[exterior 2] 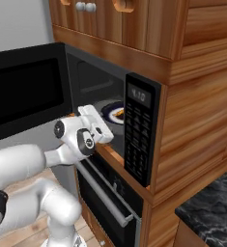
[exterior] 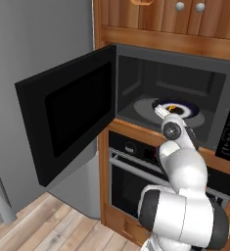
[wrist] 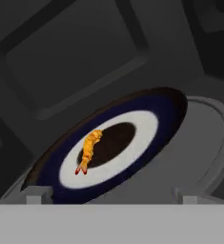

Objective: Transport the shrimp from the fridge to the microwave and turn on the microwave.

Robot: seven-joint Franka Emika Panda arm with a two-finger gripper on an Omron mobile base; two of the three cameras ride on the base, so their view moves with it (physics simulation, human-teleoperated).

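White-armed, we hold our gripper (wrist: 108,198) wide open and empty at the microwave (exterior: 224,88) mouth. Just beyond, the shrimp (wrist: 88,151) lies on the plate (wrist: 147,121) on the turntable (wrist: 204,143). Withdrawing carelessly, we could clip the door (exterior: 62,117), still to shut.

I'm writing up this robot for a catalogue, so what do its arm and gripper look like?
The arm is made of glossy white, rounded segments joined by dark bands, with round dark caps with a small grey centre on the joints near the wrist. The gripper is a boxy white hand. No cables or markings can be made out.
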